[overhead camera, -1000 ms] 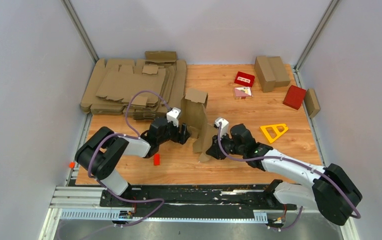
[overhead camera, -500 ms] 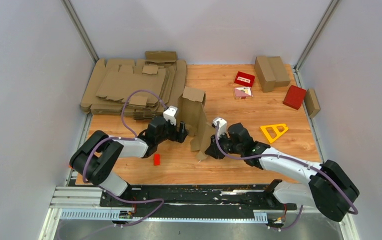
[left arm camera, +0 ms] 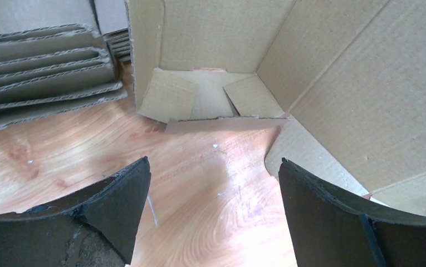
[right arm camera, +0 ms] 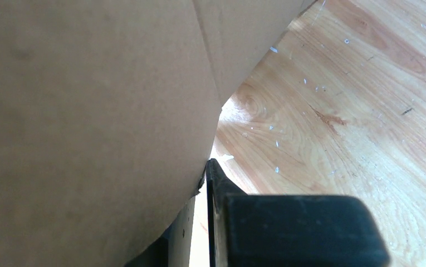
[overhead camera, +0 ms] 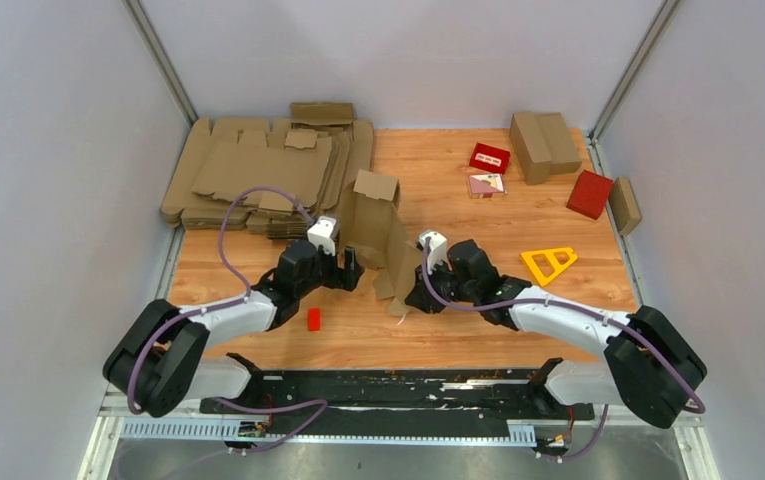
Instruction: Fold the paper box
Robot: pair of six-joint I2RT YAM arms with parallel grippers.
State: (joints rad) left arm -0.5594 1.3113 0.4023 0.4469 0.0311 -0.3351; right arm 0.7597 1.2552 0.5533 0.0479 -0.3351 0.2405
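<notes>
- The paper box (overhead camera: 378, 235) stands half-formed near the middle of the worktop (overhead camera: 520, 353), a little toward its left side, one tall panel upright with a small flap bent over at the top
- Its lower flaps splay onto the wood toward the near edge, between the two arms
- The left gripper (left arm camera: 213, 162) sits low just on the near-left side of the box, jaws spread wide with only bare wood between them; from its wrist view the box's open inside faces it, two small flaps folded in at the bottom
- The right gripper (overhead camera: 414, 297) is at the near-right side of the box, jaws narrowed onto one lower flap and pinching the cardboard
- From the right wrist the brown panel fills most of the view, with one black finger (right arm camera: 288, 228) pressed against its edge
- A pile of flat cardboard blanks (overhead camera: 258, 175) fills the far left corner
- Folded brown boxes (overhead camera: 543, 145) and two red boxes (overhead camera: 489, 157) lie toward the far right corner, a yellow triangular frame (overhead camera: 548, 262) nearer the right edge
- A small red piece (overhead camera: 313, 319) lies just beside the left arm
</notes>
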